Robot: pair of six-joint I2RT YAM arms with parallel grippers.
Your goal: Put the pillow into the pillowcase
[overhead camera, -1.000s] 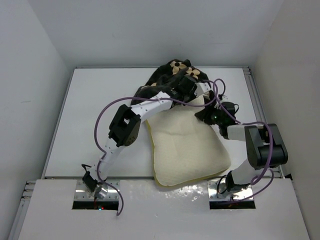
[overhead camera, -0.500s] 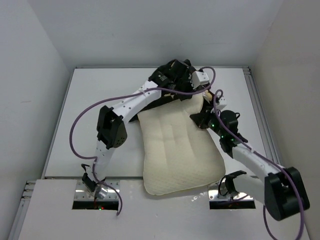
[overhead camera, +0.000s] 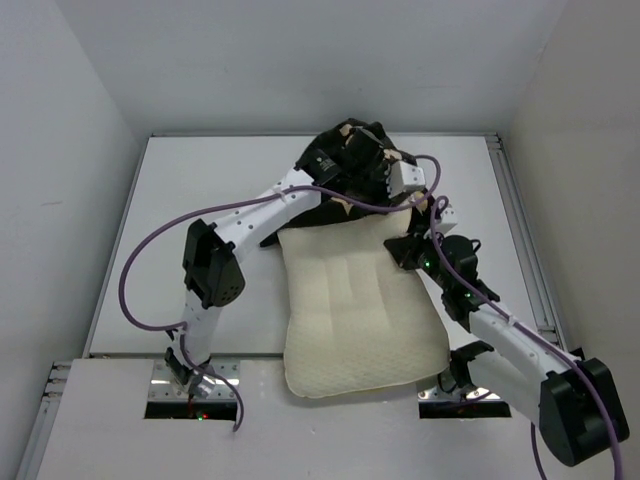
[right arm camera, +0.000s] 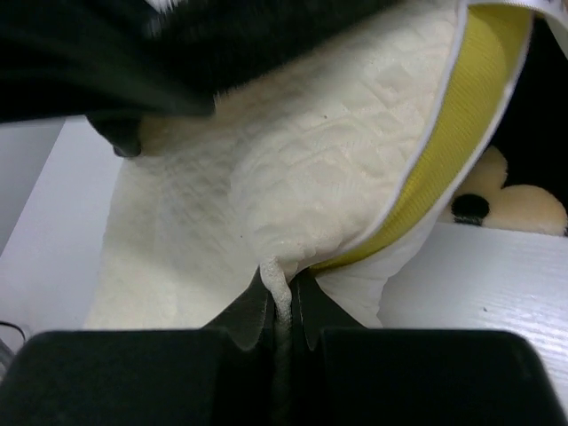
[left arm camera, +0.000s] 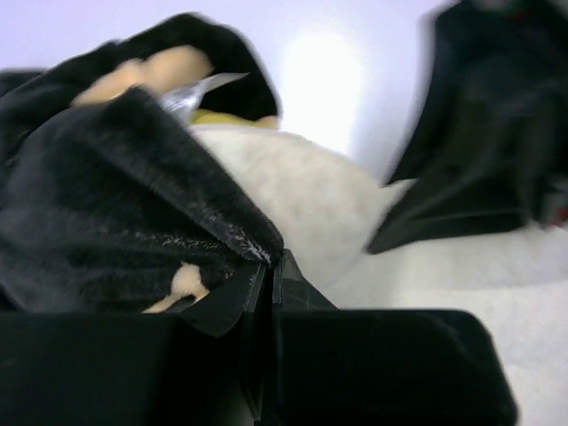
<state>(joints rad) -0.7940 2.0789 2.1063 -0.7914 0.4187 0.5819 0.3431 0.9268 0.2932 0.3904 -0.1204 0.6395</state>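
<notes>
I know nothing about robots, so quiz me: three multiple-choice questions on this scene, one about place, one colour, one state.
1. Where is the pillowcase bunched? A) far end of the pillow B) its near end C) the floor
2. The pillow's edge band is? A) red B) yellow C) blue
3. The right gripper is? A) wide open B) shut on a pillow fold C) out of sight
1 A: black cloth sits at that end. 2 B: right wrist view shows yellow. 3 B: jaws pinch cream fabric.
</notes>
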